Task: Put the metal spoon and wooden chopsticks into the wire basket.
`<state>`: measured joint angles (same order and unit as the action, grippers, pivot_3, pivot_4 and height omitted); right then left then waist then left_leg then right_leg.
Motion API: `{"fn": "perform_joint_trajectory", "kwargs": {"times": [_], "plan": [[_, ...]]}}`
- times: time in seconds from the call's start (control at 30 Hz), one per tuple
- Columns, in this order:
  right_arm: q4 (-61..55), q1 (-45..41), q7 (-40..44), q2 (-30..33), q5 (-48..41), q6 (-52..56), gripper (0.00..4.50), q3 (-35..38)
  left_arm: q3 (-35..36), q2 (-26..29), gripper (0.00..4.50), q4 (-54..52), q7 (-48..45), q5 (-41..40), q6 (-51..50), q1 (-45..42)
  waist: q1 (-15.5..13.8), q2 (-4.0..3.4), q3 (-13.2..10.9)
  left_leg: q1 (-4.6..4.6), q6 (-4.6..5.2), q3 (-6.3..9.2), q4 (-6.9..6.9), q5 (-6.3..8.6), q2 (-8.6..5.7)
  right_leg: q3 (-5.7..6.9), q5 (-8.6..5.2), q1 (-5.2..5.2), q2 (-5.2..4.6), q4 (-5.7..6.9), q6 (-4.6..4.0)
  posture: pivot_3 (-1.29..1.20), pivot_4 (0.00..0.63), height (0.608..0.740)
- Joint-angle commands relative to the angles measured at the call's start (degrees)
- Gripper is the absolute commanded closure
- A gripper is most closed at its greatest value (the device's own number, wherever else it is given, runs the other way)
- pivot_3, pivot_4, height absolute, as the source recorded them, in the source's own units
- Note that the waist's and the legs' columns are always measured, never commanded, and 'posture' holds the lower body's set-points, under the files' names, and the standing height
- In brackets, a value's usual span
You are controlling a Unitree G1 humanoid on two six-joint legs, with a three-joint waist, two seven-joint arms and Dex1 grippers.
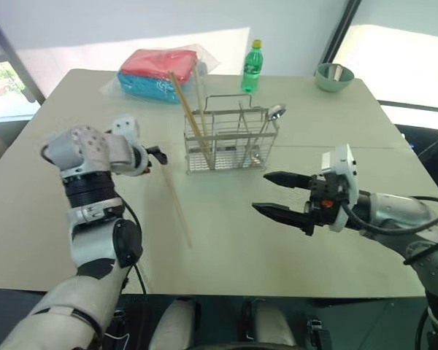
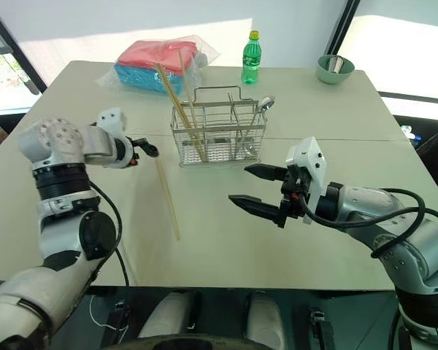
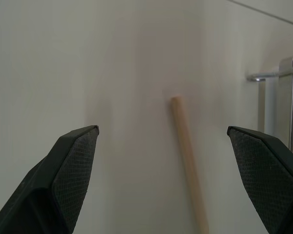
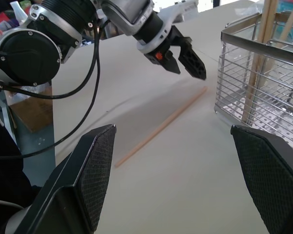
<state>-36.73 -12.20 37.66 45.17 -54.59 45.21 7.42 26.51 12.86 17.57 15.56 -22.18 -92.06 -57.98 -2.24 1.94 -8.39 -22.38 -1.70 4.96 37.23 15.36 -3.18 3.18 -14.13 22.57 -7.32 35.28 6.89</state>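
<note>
Nearest the camera, the right pincer (image 1: 281, 195) hangs released and empty over bare pale worktop (image 1: 226, 255), while the left pincer (image 4: 183, 56), jaws spread wide, points down at the far end of the one long light-brown wooden chopstick (image 1: 177, 205) lying flat left of the rectangular silver wire basket (image 1: 230, 142). It should straddle the stick squarely and close low. Other wooden chopsticks (image 1: 192, 120) and the shiny metal spoon (image 1: 270, 120) already stand in the basket; open room lies left and near, the basket's wall just right.
</note>
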Motion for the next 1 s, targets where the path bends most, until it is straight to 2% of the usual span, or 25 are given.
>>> {"fn": "perform_joint_trajectory", "kwargs": {"times": [0.03,0.17,0.47,0.5,0.53,0.77,1.0], "plan": [[-2.8,0.2,-1.3,-0.5,-0.8,-0.4,0.59,1.0,0.3,-1.0,0.04,1.8,1.0,1.6,-0.4,-2.2,0.0,0.0,0.0,0.0,0.0,-0.01,0.0,0.0,0.0,0.0,0.0,0.0,0.0,0.0,0.0,0.0,0.15,0.667],[-4.2,1.5,-2.6,-0.9,-1.5,-0.2,0.59,1.6,0.9,-2.2,0.04,5.7,0.6,4.6,-0.2,-2.8,0.0,0.0,0.0,0.0,0.08,-0.02,0.0,0.04,0.0,0.0,0.0,0.01,0.0,0.0,0.0,0.0,0.15,0.667],[-5.3,3.5,-4.6,-1.7,-1.7,-1.1,0.59,2.8,-7.2,-0.6,0.04,20.5,-5.8,8.8,9.9,-4.8,-0.1,-0.4,0.3,0.28,0.21,-0.07,0.0,0.13,-0.01,0.02,0.0,-0.25,-0.03,0.05,0.02,0.0,0.15,0.667],[-5.3,3.6,-4.6,-1.7,-1.6,-1.2,0.59,3.0,-7.8,-0.4,0.57,21.8,-6.3,9.1,10.7,-5.1,-0.1,-0.47,0.3,0.31,0.21,-0.08,-0.01,0.14,0.0,0.01,0.0,-0.26,-0.03,0.05,0.02,0.0,0.15,0.667],[-5.2,3.7,-4.7,-1.8,-1.6,-1.3,0.59,3.1,-8.2,-0.1,0.86,22.9,-6.8,9.4,11.5,-5.4,0.0,-0.58,0.4,0.32,0.21,-0.08,-0.01,0.14,0.0,0.01,-0.01,-0.27,-0.03,0.05,0.02,0.0,0.15,0.667],[-5.4,3.2,-5.7,-2.2,-2.2,-1.3,0.59,3.7,-8.0,1.2,4.47,27.6,-7.3,11.0,14.7,-7.3,-0.2,-0.71,0.5,0.3,0.24,-0.07,0.0,0.13,-0.03,0.02,-0.01,-0.28,-0.07,0.05,0.03,0.0,0.15,0.667],[-4.9,-0.1,-7.8,-2.5,-3.6,0.1,0.59,2.6,-5.7,2.3,4.47,26.8,-5.9,11.6,13.7,-7.0,0.0,-0.7,0.5,0.29,0.25,-0.06,-0.02,0.14,-0.02,0.03,-0.01,-0.24,-0.06,0.06,0.03,0.0,0.15,0.667]]}}
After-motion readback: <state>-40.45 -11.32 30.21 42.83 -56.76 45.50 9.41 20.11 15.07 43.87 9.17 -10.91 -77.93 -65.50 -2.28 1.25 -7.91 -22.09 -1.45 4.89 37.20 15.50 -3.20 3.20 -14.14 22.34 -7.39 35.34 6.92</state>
